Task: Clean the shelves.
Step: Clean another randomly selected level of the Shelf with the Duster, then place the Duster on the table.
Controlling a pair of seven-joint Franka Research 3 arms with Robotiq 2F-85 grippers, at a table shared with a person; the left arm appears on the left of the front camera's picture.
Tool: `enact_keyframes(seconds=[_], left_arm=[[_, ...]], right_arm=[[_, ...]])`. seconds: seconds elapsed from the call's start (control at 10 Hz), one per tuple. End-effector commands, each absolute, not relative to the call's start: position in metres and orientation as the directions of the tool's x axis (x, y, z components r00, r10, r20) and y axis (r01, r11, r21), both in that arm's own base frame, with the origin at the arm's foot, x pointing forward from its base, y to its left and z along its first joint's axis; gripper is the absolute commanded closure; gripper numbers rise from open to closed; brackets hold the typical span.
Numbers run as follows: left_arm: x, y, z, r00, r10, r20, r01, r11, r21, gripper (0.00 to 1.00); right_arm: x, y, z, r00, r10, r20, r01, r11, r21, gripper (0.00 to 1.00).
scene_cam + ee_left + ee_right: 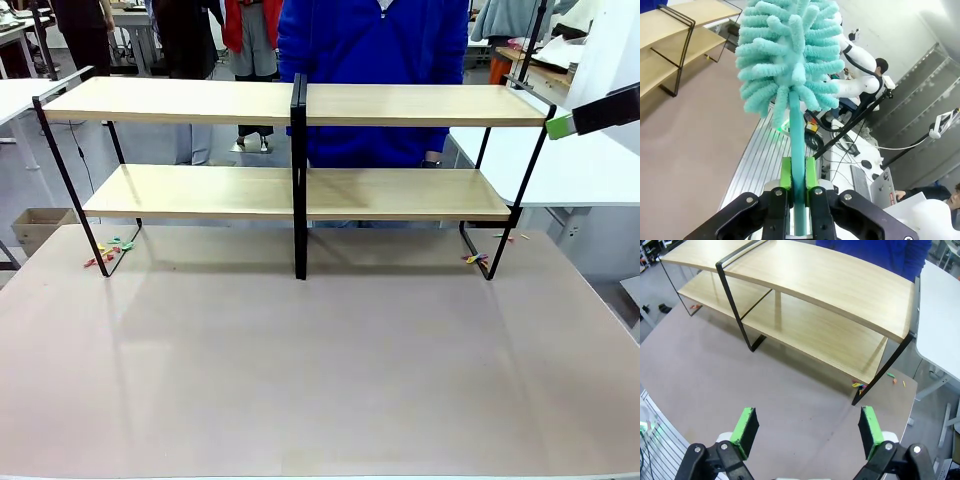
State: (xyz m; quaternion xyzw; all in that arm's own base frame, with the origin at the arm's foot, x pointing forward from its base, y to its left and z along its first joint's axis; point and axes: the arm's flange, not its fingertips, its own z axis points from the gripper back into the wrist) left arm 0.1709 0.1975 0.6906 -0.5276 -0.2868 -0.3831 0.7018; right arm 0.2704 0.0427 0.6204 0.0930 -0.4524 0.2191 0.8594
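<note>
The left gripper [798, 175] is clamped on a teal duster [790, 60]'s handle. The right gripper [808, 432] gapes wide, holding nothing, above the table [300, 380]. At twelve o'clock the shelves [300, 105] stand bare; small clips [110, 250] lie at ten and two by the feet.

Pinkish-grey table [300, 380] carries the shelves [200, 101]; small coloured scraps [110, 250] by both end legs.
</note>
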Motion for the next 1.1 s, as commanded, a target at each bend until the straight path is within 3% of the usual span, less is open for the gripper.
enact_keyframes(seconds=[0.0, 0.6, 0.8, 0.9, 1.0], left_arm=[[0.170, 0.201, 0.693, 0.549, -0.234, 0.802, 0.836, 0.157, -0.527, 0.88], [0.171, 0.199, 0.689, 0.544, -0.234, 0.806, 0.839, 0.151, -0.523, 0.88], [0.219, 0.159, 0.674, 0.512, -0.674, 0.532, 0.712, -0.013, -0.702, 0.88], [0.230, 0.148, 0.655, 0.521, -0.749, 0.408, 0.629, 0.014, -0.777, 0.88], [0.250, 0.139, 0.632, 0.456, -0.857, 0.241, 0.551, 0.059, -0.833, 0.88]], right_arm=[[0.273, 0.043, 0.622, 0.483, 0.291, 0.826, -0.459, 0.887, -0.045, 0.00], [0.270, 0.043, 0.620, 0.495, 0.293, 0.818, -0.461, 0.887, -0.039, 0.00], [0.277, 0.052, 0.595, 0.711, 0.265, 0.652, -0.617, 0.679, 0.397, 0.00], [0.276, 0.037, 0.568, 0.825, 0.206, 0.526, -0.537, 0.576, 0.616, 0.00], [0.273, 0.021, 0.538, 0.929, 0.118, 0.350, -0.362, 0.486, 0.796, 0.00]])
